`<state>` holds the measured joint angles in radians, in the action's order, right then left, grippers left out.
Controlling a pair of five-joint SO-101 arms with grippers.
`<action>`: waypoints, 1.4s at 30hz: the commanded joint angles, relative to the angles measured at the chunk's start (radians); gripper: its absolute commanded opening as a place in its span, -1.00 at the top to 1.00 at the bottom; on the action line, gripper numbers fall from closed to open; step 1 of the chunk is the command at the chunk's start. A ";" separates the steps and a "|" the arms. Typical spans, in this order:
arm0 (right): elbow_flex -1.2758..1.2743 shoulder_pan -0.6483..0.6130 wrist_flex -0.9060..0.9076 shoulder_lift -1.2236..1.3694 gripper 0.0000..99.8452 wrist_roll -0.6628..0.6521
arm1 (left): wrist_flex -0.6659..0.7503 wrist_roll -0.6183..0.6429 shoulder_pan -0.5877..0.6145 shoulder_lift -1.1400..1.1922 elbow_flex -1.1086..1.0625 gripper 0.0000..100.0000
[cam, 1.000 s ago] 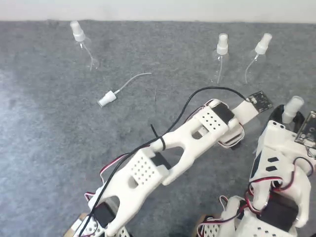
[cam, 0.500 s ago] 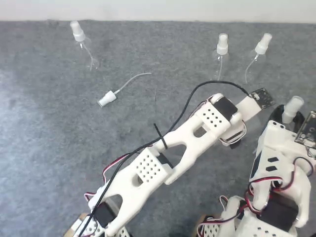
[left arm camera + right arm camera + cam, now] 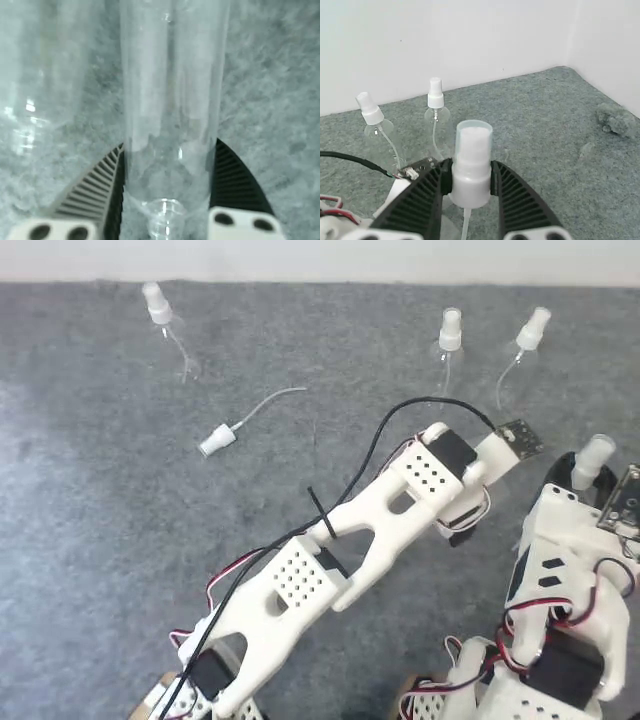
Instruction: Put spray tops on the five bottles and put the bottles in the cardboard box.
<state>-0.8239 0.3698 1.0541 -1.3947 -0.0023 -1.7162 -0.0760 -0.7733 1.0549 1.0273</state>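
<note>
Left arm (image 3: 400, 505): you've crept its wrist slightly upward over the last second. The right arm (image 3: 560, 580) and everything on the carpet (image 3: 80, 540) haven't budged. Reference for places is the loose spray top (image 3: 217, 440), lying on its side on the carpet with its dip tube curving away from the bases. Your left arm is stretched out long on a diagonal from its base, passing the loose spray top on the right arm's side, with the wrist bent down at the far end. The left gripper (image 3: 167, 150) is clamped on the clear bottle (image 3: 170, 90), ribbed jaws pressed on both sides of the body and the open neck toward the wrist camera. That bottle sits well apart from the loose spray top, and another clear bottle lies just beside it (image 3: 30, 100). I can't tell if the bottle is touching the carpet. The right arm is folded close to its base, farther from the loose spray top than the left wrist. The right gripper (image 3: 470, 167) is pinching the held spray top (image 3: 470, 150) by its collar, nozzle end up. Three bottles with tops on stand upright beyond the loose spray top: one capped bottle (image 3: 158, 305) on its left-arm side, a second capped bottle (image 3: 450, 332) and a third capped bottle (image 3: 532, 330) close together past the left wrist.
</note>
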 commanded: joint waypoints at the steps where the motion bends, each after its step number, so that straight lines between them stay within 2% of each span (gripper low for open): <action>1: 0.009 0.015 -0.024 -0.008 0.99 0.003 | -0.041 0.011 0.000 -0.138 -0.074 0.70; 14: 0.009 0.015 -0.022 -0.008 0.99 0.003 | 0.012 0.006 0.025 -0.727 -0.786 0.70; 19: 0.009 0.015 -0.022 -0.008 0.99 0.006 | 0.087 0.009 0.086 -0.977 -1.064 0.70; 22: 0.008 0.015 -0.022 -0.008 0.99 0.009 | 0.121 0.011 0.175 -1.085 -1.179 0.70; 29: 0.005 0.015 -0.022 -0.008 0.99 0.009 | 0.127 0.015 0.462 -1.215 -1.274 0.70; 32: -0.008 -0.008 -0.025 -0.008 0.99 0.011 | 0.127 0.068 0.562 -1.223 -1.274 0.70; 42: -0.035 -0.157 -0.022 -0.008 0.99 0.003 | 0.133 0.222 0.763 -1.229 -1.271 0.70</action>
<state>-0.8684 0.2486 1.0541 -1.3901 -0.0023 -1.6042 0.0882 -0.0537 -0.1097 -0.2539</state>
